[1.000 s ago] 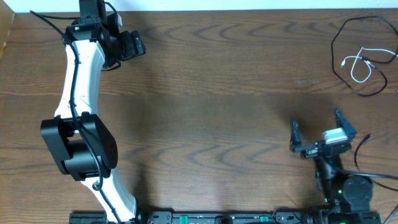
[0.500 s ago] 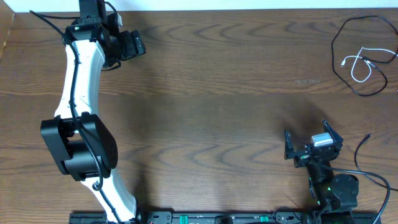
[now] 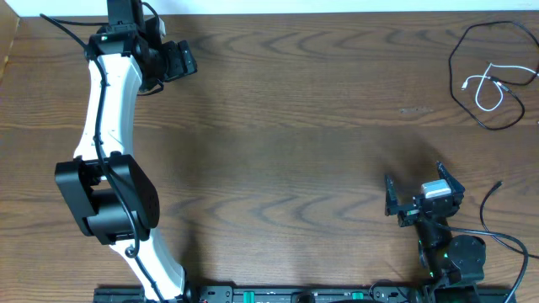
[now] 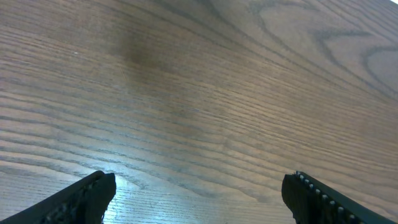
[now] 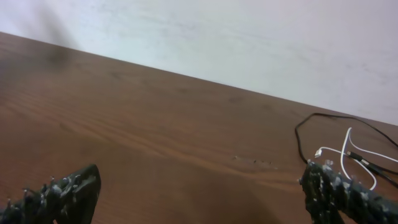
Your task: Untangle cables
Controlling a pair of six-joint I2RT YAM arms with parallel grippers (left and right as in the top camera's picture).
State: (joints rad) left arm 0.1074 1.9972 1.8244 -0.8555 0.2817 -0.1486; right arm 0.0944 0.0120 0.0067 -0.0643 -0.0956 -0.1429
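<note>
The two cables lie together at the table's far right corner. The black cable (image 3: 451,71) makes a wide loop, and the shorter white cable (image 3: 477,94) curls inside it and crosses it. The right wrist view has both at its right edge, the black cable (image 5: 297,138) and the white cable (image 5: 344,142). My right gripper (image 3: 413,173) (image 5: 202,186) is open and empty near the front edge, well short of the cables. At the far left corner my left gripper (image 3: 187,61) (image 4: 199,186) hangs open over bare wood, holding nothing.
The white left arm (image 3: 105,101) stretches along the table's left side. A thick black wire (image 3: 493,202) of the right arm trails beside its base. The table's far edge meets a pale wall (image 5: 249,37).
The right gripper sank closer to the table, then stopped. The left arm and the cables have not moved.
</note>
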